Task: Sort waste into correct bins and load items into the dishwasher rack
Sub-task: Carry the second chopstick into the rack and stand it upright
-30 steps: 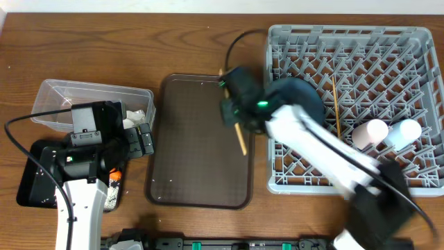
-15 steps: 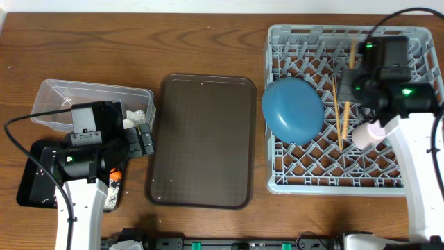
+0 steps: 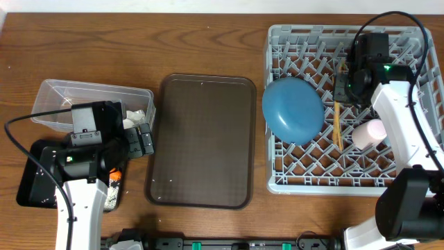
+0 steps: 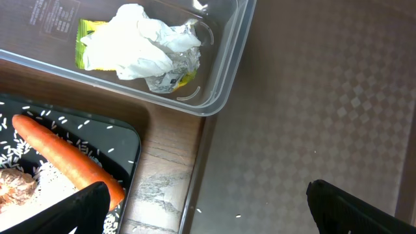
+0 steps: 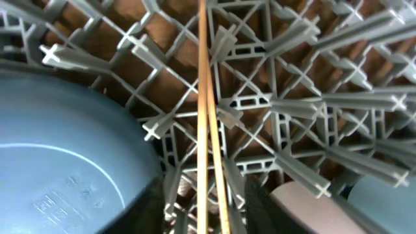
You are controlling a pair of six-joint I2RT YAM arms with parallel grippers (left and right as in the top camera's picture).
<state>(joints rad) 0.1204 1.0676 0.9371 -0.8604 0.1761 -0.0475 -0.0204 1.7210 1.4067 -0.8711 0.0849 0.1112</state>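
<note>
The grey dishwasher rack [image 3: 416, 42] holds the blue bowl [image 3: 293, 110], two chopsticks [image 3: 337, 125] and the pink cup [image 3: 370, 132]. My right gripper [image 3: 342, 90] is low over the chopsticks [image 5: 205, 130], which lie side by side on the lattice between its open fingers [image 5: 208, 218]. The bowl [image 5: 65, 162], the pink cup [image 5: 305, 208] and the light blue cup [image 5: 383, 201] flank them. My left gripper [image 4: 208, 214] is open and empty by the clear tub [image 4: 221, 78], which holds the wrapper [image 4: 146, 49]. The black tray [image 4: 127, 140] holds the carrot [image 4: 65, 159], rice and a brownish scrap [image 4: 16, 192].
The dark brown serving tray [image 3: 202, 139] lies between the bins and the rack, with a few rice grains [image 4: 237, 216] on it. The clear tub [image 3: 62, 94] and the black tray [image 3: 28, 184] sit at the left under my left arm.
My right arm carried a chopstick from the brown tray to the rack. It now lies beside the other chopstick and the fingers are open. The left arm has not moved.
</note>
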